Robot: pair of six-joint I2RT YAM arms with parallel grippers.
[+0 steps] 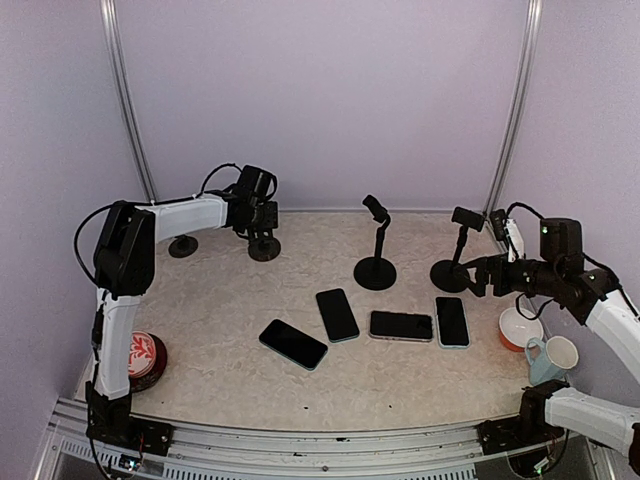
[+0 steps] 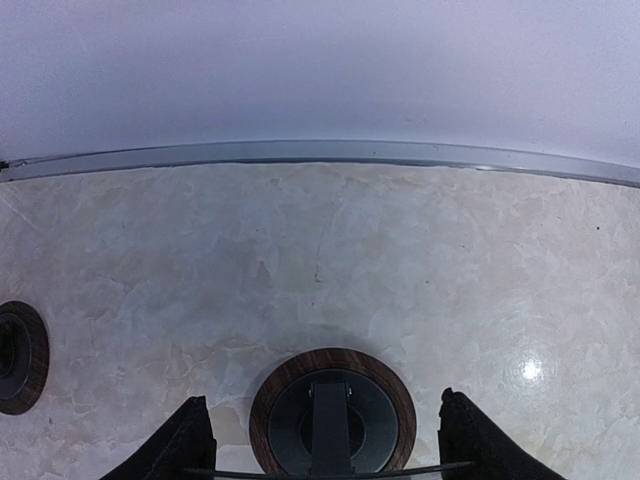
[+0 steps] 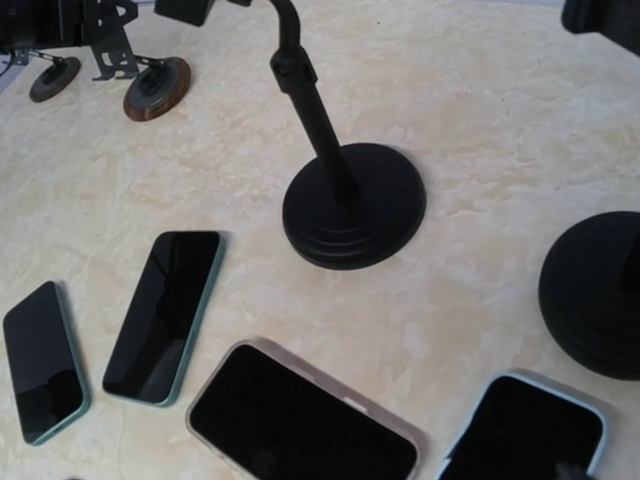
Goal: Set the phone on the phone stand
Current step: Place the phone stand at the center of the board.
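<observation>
The left gripper (image 2: 322,398) hangs partly closed at the far left of the table (image 1: 220,300). Its fingers (image 2: 185,445) hold a thin dark thing between them, above a wood-rimmed stand (image 2: 372,402) directly below. A second round base (image 2: 20,357) sits a little to the left of that stand. The right gripper (image 1: 473,277) is parted and empty, hovering high just beside the right black phone stand (image 1: 452,262); the middle black phone stand (image 1: 376,250) is further left. All four phones lie flat on the table, screens dark, in a loose row in front of the two black stands. The leftmost phone (image 1: 293,343) lies at an angle, the green-edged phone (image 1: 337,314) is near it, and the pale-edged phone (image 1: 401,325) lies crosswise. The blue-edged phone (image 1: 452,321) is nearest the right gripper. A white bowl (image 1: 512,330) and a pale mug (image 1: 550,358) stand at the right edge, and a red-and-white tin (image 1: 145,358) at the near left.
</observation>
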